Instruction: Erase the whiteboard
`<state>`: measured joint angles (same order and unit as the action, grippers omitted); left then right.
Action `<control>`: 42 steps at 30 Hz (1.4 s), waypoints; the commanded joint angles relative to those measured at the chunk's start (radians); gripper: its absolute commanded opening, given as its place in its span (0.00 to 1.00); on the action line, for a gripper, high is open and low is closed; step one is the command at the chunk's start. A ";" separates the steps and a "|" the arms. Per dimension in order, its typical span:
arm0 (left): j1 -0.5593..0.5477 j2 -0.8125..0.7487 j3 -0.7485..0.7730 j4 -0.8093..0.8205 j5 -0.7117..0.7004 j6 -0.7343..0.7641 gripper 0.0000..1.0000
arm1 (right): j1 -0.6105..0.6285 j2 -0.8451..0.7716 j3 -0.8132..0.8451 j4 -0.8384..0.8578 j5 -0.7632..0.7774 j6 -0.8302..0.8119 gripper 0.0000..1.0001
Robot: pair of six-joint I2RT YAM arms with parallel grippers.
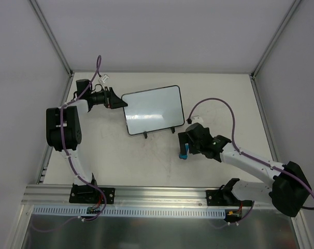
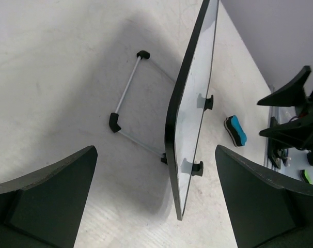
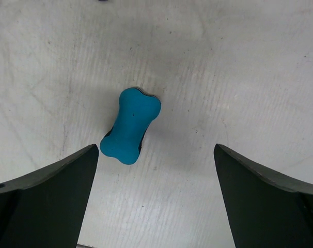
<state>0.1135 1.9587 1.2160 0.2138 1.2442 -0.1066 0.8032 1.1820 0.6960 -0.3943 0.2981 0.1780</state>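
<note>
The whiteboard (image 1: 152,109) stands propped on its two black feet at the table's middle, its white face showing no clear marks. In the left wrist view it shows edge-on (image 2: 193,113). My left gripper (image 1: 120,100) is open at the board's left edge; that edge lies between the jaws without touching them (image 2: 156,150). The blue bone-shaped eraser (image 1: 184,154) lies flat on the table to the right of the board's front. My right gripper (image 1: 183,144) is open just above it. In the right wrist view the eraser (image 3: 130,125) lies near the left finger, ahead of the gripper (image 3: 155,150).
The board's wire stand (image 2: 126,88) with black end caps rests on the table behind it. The eraser (image 2: 235,129) and the right gripper (image 2: 293,111) show past the board in the left wrist view. A metal rail (image 1: 157,194) runs along the near edge.
</note>
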 commanded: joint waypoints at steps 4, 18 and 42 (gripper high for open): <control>0.044 -0.199 -0.218 0.329 -0.098 -0.140 0.99 | 0.005 -0.081 0.014 -0.008 0.001 -0.035 0.99; 0.138 -0.605 -0.734 0.729 -0.429 -0.410 0.99 | -0.016 -0.220 0.002 -0.009 0.052 -0.090 0.99; 0.051 -1.391 -1.038 0.111 -0.869 -0.242 0.99 | -0.156 -0.598 -0.219 0.221 -0.019 -0.230 0.99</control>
<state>0.1696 0.6140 0.2024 0.3698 0.3828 -0.3916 0.6518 0.6056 0.4919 -0.2382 0.2539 -0.0372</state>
